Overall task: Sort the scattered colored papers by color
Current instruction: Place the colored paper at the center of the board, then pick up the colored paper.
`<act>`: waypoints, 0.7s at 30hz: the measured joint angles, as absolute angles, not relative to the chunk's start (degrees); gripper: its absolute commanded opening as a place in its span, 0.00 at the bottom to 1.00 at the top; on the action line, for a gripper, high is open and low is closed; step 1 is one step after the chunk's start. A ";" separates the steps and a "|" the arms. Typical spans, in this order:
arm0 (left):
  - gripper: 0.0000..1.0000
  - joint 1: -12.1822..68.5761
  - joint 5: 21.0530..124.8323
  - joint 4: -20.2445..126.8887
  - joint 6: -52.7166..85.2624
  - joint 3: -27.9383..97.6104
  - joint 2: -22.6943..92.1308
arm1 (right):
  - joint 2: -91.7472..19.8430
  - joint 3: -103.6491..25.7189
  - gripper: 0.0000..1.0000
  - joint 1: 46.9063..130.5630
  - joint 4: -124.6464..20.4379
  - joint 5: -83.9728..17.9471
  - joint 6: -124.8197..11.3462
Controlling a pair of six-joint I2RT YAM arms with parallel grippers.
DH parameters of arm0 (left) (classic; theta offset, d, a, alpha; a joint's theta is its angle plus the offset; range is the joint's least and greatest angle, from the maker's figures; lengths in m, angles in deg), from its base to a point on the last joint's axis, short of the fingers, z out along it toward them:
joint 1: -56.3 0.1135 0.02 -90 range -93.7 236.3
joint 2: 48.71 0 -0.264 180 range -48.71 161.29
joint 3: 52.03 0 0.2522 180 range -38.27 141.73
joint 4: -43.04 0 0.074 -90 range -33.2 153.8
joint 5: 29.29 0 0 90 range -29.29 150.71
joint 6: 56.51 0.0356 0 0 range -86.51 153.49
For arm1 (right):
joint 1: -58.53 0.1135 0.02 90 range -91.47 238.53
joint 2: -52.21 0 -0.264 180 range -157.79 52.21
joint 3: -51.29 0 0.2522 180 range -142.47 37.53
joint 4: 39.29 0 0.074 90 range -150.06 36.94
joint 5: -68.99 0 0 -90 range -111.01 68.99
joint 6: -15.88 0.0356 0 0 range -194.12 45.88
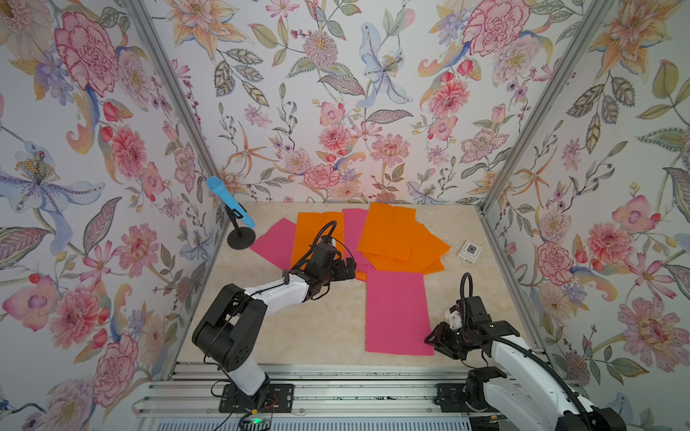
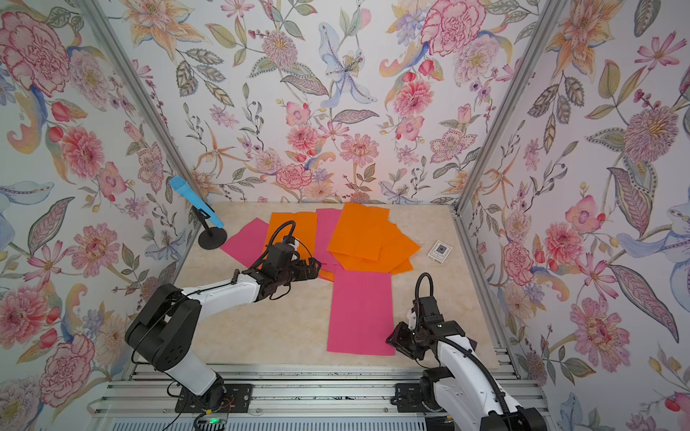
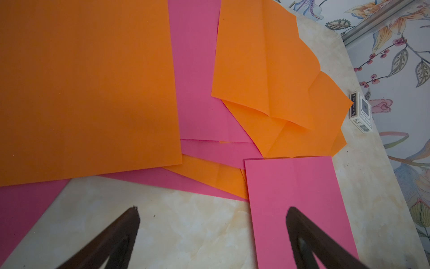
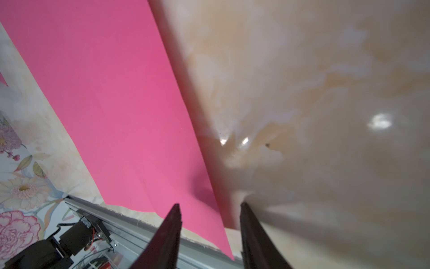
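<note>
Risk: the right gripper (image 4: 209,206), jaws parted and gripping nothing, sits at a corner of the lone pink sheet (image 4: 111,97). The sheet's edge runs between its fingertips, so a sideways move could drag or crease it. Left gripper (image 3: 213,208), wide open and empty, hovers just short of the mixed pile (image 3: 197,93). Overlapping orange and pink sheets could lift together. Containers: none visible.

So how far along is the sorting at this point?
Early. Done: one pink sheet lies toward the front, only its far edge overlapping the orange sheets. In hand: nothing is gripped; the right gripper is open at that sheet's near corner, and the left gripper hovers open at the orange sheets' near edge. Left: orange sheets and the other pink sheets lie interleaved at the back.
</note>
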State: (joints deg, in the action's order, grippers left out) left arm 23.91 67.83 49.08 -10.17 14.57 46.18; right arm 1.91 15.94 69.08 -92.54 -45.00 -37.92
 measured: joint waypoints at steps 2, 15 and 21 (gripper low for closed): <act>1.00 23.91 67.46 49.49 -9.34 15.58 46.18 | 2.32 14.11 0.75 68.90 -93.57 -43.97 -38.20; 1.00 27.52 65.84 45.34 -3.92 25.70 52.39 | -1.48 -1.24 0.95 67.99 -85.76 -39.60 -38.83; 1.00 30.06 68.79 42.54 -2.91 33.91 62.25 | -15.27 -2.57 0.92 64.31 -71.29 -44.56 -36.74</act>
